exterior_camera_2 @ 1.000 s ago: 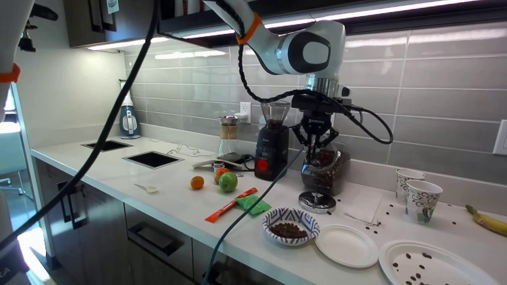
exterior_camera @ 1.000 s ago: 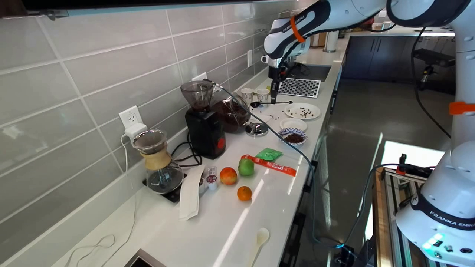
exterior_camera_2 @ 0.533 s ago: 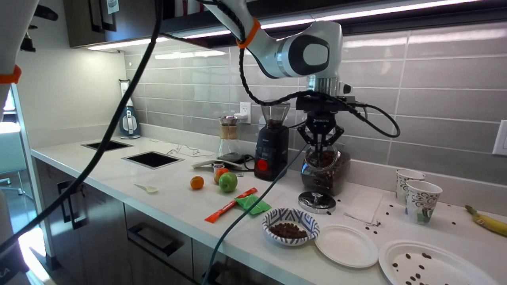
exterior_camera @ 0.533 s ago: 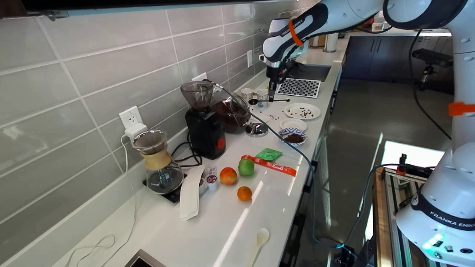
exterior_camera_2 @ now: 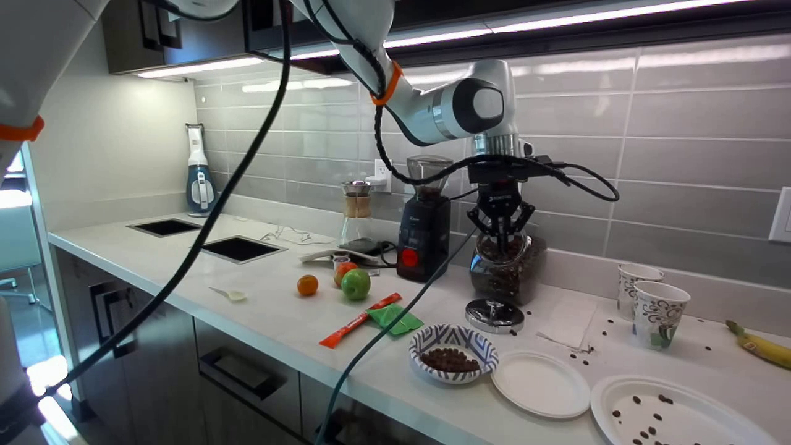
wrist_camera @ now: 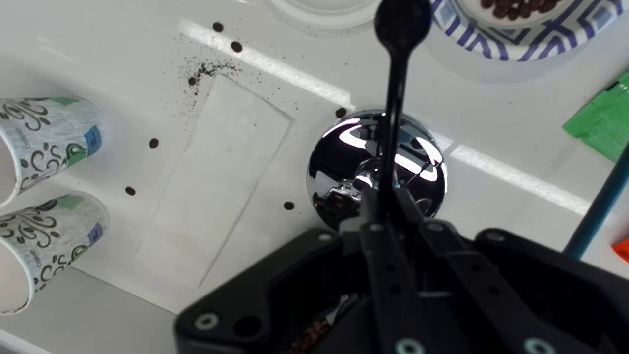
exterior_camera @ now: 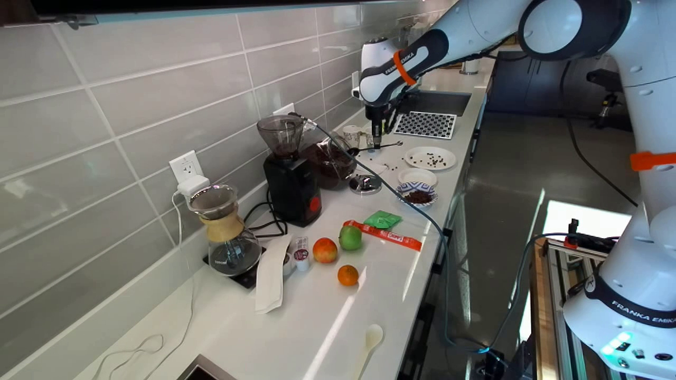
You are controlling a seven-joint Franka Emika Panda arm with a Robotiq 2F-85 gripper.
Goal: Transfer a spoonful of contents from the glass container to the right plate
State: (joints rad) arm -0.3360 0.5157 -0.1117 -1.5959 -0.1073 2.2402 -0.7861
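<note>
The glass container [exterior_camera: 328,162] is a clear jar of dark brown beans, lying tilted with its mouth facing the counter front; it shows in both exterior views [exterior_camera_2: 508,275]. A black spoon [wrist_camera: 394,105] is pinched in my shut gripper [exterior_camera: 376,146]. In an exterior view its round scoop end [exterior_camera: 353,151] is at the jar's mouth; whether it is inside, or carries anything, I cannot tell. The wrist view shows only the spoon's other end, over the chrome lid. The right plate [exterior_camera_2: 710,421], large and white with scattered beans, lies at the counter front.
A small white plate [exterior_camera_2: 544,386] and a patterned bowl [exterior_camera_2: 454,377] of beans stand by the right plate. Near the jar are a chrome lid [wrist_camera: 339,147], a black grinder [exterior_camera_2: 423,238], a napkin [wrist_camera: 221,167] and paper cups [exterior_camera_2: 660,312]. A teal cable [exterior_camera_2: 395,321] crosses in front.
My gripper has come down and moved toward the wall and the jar, bringing the spoon's scoop end up to the jar's mouth. The jar, plates and bowl have stayed put.
</note>
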